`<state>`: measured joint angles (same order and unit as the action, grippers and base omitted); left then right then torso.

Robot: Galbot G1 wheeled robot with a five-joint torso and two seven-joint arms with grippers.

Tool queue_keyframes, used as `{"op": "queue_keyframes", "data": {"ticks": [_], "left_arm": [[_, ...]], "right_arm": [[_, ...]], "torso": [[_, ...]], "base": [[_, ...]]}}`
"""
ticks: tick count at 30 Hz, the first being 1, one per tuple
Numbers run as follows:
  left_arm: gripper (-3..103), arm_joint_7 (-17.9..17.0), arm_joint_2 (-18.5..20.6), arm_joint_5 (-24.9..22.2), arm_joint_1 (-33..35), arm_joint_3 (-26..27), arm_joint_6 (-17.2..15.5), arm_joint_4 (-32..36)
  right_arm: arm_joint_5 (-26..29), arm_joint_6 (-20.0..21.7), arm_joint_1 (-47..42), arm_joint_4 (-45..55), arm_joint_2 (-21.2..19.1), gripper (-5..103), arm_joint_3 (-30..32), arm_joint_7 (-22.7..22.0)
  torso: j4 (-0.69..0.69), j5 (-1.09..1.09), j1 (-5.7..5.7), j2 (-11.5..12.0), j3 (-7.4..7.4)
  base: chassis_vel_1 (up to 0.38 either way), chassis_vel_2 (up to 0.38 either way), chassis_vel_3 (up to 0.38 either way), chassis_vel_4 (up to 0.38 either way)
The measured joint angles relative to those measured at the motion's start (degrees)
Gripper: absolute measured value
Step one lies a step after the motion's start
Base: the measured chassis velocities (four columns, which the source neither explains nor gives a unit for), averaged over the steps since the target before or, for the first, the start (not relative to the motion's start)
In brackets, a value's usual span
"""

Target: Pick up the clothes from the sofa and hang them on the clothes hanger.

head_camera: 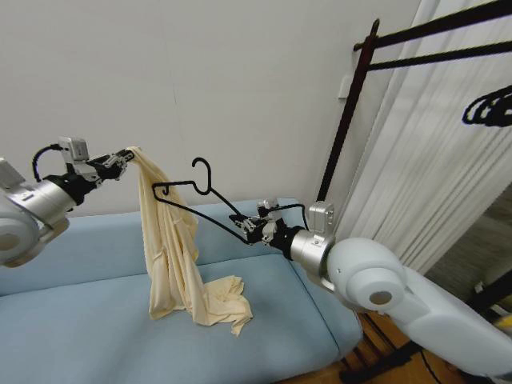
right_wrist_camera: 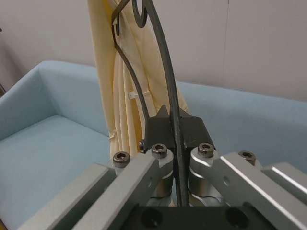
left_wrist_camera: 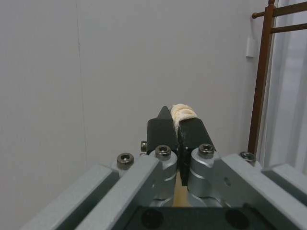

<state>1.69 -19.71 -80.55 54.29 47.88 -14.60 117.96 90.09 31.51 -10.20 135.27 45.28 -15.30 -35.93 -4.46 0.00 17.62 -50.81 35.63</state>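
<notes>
Threading step: my left hand (head_camera: 126, 157) clamped shut on cream garment (head_camera: 170, 256), lifted high, hem trailing on sofa (head_camera: 72, 320). Right hand (head_camera: 250, 230) pinches black hanger (head_camera: 192, 190) just beside it. Next, I judge: hanger arm into neck opening.

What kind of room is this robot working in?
Likely a living room or a home-style test room: a light blue sofa along a plain white wall, a dark clothes rack beside a white curtain. Over the sofa the left gripper holds a cream garment, the right gripper a black hanger.
</notes>
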Motion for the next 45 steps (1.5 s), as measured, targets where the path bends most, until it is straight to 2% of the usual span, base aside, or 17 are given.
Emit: {"op": "queue_keyframes", "data": {"ticks": [3,4,9,10,15,20,26,34,38,45], "left_arm": [[1,-0.2,0.15,0.0,0.1,0.47,0.0,0.77],[1,-0.2,0.15,0.0,0.1,0.47,0.0,0.77],[1,-0.73,0.18,0.1,0.16,1.04,0.0,1.8],[1,-0.73,0.18,0.1,0.16,1.04,0.0,1.8],[1,-0.94,0.14,0.12,-0.45,1.17,0.07,2.2],[1,-1.07,0.16,0.09,-0.74,1.75,0.16,2.74],[1,-1.06,0.21,0.0,-1.12,2.12,0.41,1.57],[1,-0.99,-0.56,0.44,-1.72,1.3,0.73,-0.04],[1,-0.9,-0.69,0.6,-1.8,1.32,0.91,-0.79],[1,-0.91,-0.44,0.41,-2.84,1.24,0.94,-1.68]], "right_arm": [[1.87,-0.31,0.6,-3.47,4.11,2,-1.18,-2.42],[1.87,-0.31,0.6,-3.47,4.11,2,-1.18,-2.42],[8.86,-1.68,2.22,-7.95,10.0,2,-1.67,-6.4],[8.86,-1.68,2.22,-7.95,10.0,2,-1.67,-6.4],[12.18,-3.79,3.13,-12.05,15.62,2,-3.09,-8.48],[13.72,-5.08,3.13,-14.85,18.53,2,-3.07,-9.28],[13.24,-5.0,2.14,-14.38,16.81,2,-2.68,-9.01],[12.22,-4.4,1.47,-12.31,11.91,2,-0.13,-7.85],[12.29,-3.89,1.07,-10.49,8.12,2,1.63,-7.44],[12.15,-3.52,-0.49,-8.46,4.81,2,3.26,-7.04]], "torso": [[0.0,0.0,0.0,0.0,0.0],[0.0,0.0,0.0,0.0,0.0],[0.0,-0.01,0.0,0.0,0.0],[0.0,-0.01,0.0,0.0,0.0],[0.0,-0.01,0.0,0.0,0.0],[0.01,-0.01,0.0,0.0,0.0],[-0.01,0.0,0.0,0.0,0.0],[-0.01,0.01,0.0,0.0,0.0],[0.0,0.01,0.0,0.0,0.0],[-0.01,0.01,0.0,0.0,0.0]], "base": [[0.0,0.0,0.0,0.0],[0.0,0.0,0.0,0.0],[0.0,0.0,0.0,0.0],[0.0,0.0,0.0,0.0],[0.0,0.0,0.0,0.0],[0.0,0.0,0.0,0.0],[0.0,0.0,0.0,0.0],[0.0,0.0,0.0,0.0],[0.0,0.0,0.0,0.0],[0.0,0.0,0.0,0.0]]}}
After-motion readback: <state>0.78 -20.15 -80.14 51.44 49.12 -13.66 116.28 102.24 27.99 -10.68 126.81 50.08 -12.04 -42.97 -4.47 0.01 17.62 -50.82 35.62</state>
